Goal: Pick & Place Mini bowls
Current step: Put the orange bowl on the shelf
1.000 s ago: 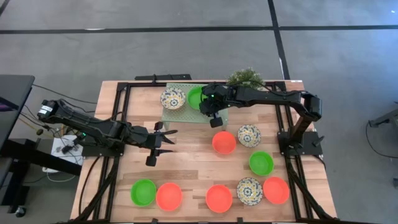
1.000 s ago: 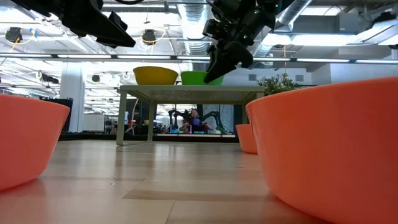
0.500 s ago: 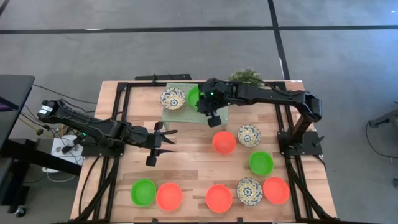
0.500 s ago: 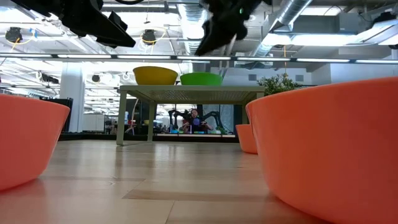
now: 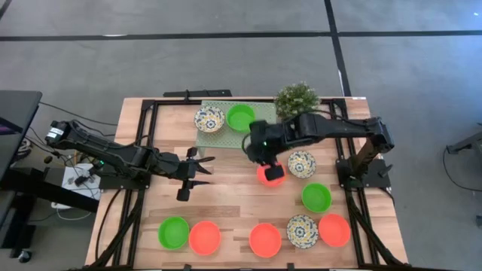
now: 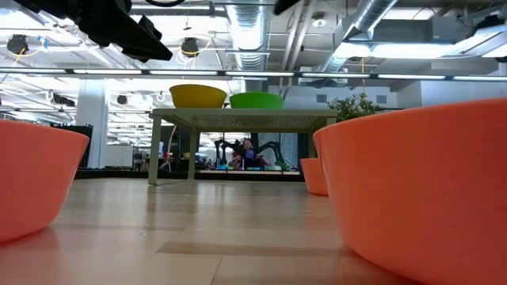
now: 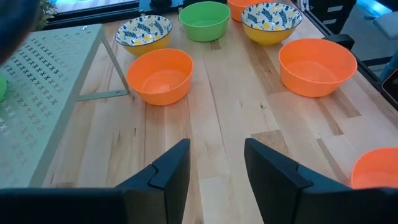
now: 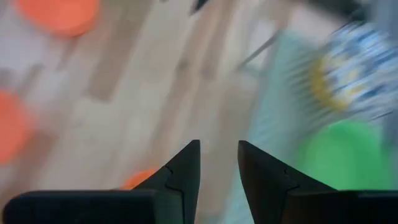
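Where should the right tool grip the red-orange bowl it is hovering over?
Take the red-orange bowl by its thin rim, coming straight down with one finger inside and one outside. It sits upright and open. The rim facing away from the patterned bowl looks clearest. The right tool is open.

Three bright green bowls [image 5: 241, 117], four red-orange bowls [image 5: 204, 238], three white bowls with blue and yellow patterns [image 5: 208, 119], pale green rack [image 5: 215, 138], light wooden table [image 5: 226, 196]

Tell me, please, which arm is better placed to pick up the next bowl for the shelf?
The right. Its gripper hangs open directly over the orange bowl beside the shelf, which already holds two bowls. The left gripper waits open farther off over bare wood, with no bowl under it.
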{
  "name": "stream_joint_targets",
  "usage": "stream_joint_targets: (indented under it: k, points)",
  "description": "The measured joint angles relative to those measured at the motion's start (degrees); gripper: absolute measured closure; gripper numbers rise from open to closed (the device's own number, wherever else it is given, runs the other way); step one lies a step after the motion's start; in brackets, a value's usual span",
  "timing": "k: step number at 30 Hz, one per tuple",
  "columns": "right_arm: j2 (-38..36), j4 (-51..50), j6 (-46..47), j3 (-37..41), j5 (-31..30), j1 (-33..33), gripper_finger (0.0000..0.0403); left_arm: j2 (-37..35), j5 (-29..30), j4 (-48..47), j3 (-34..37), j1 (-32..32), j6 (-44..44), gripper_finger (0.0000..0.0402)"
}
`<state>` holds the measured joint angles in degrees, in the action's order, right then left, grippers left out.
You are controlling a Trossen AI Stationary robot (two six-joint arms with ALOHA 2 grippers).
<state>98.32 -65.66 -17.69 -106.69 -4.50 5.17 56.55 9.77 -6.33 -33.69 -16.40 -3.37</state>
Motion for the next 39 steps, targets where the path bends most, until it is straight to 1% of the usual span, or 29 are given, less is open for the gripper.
stream_joint_targets:
  k: [2, 5, 8, 12, 15, 17, 20, 26, 29, 33, 39]
  points:
    - [-0.19, -2.55, 3.83, 1.01, 1.57, 1.95, 0.03, 0.0, -0.01, 0.0, 0.0, 0.0, 0.6, 0.0248]
    - [-0.17, -3.21, 6.8, 4.19, 0.74, 4.72, 0.0301, 0.0, -0.01, 0.15, 0.0, 0.0, 0.65, 0.0248]
    - [-0.15, -3.43, 9.09, 7.46, -2.5, 6.76, 0.0301, 0.0, -0.01, 0.33, 0.0, 0.0, 0.65, 0.0248]
    - [-0.13, -8.41, 11.01, 11.25, -7.51, 8.02, 0.0301, 0.0, 0.0, 0.39, 0.0, 0.0, 0.65, 0.0248]
    - [-0.13, -14.26, 17.06, 12.25, -10.7, 8.27, 0.0302, 0.0, -0.01, 0.42, 0.0, 0.0, 0.65, 0.0248]
    - [-0.38, -15.22, 20.4, 13.26, -12.54, 8.26, 0.0302, 0.0, 0.01, 0.42, 0.0, 0.0, 0.41, 0.0248]
    - [-2.78, -11.15, 20.67, 17.81, -13.31, 8.26, 0.0302, 0.0, 0.01, 0.42, 0.0, 0.0, -0.61, 0.0248]
    - [-10.34, 5.91, 20.39, 33.31, -8.91, 8.26, 0.0302, 0.02, 0.01, 0.43, 0.0, 0.0, -0.71, 0.0248]
    - [-12.93, 16.12, 22.17, 40.33, -8.51, 8.26, 0.0302, 0.0, 0.01, 0.55, 0.0, 0.0, -0.85, 0.0248]
    - [-12.93, 24.83, 26.4, 45.71, -5.93, 8.22, 0.0302, 0.0, 0.01, 1.09, 0.0, 0.01, -0.86, 0.0248]
    - [-8.12, 25.16, 28.29, 47.66, -4.12, 8.26, 0.0302, 0.02, 0.01, 1.61, 0.02, 0.0, -0.85, 0.0248]
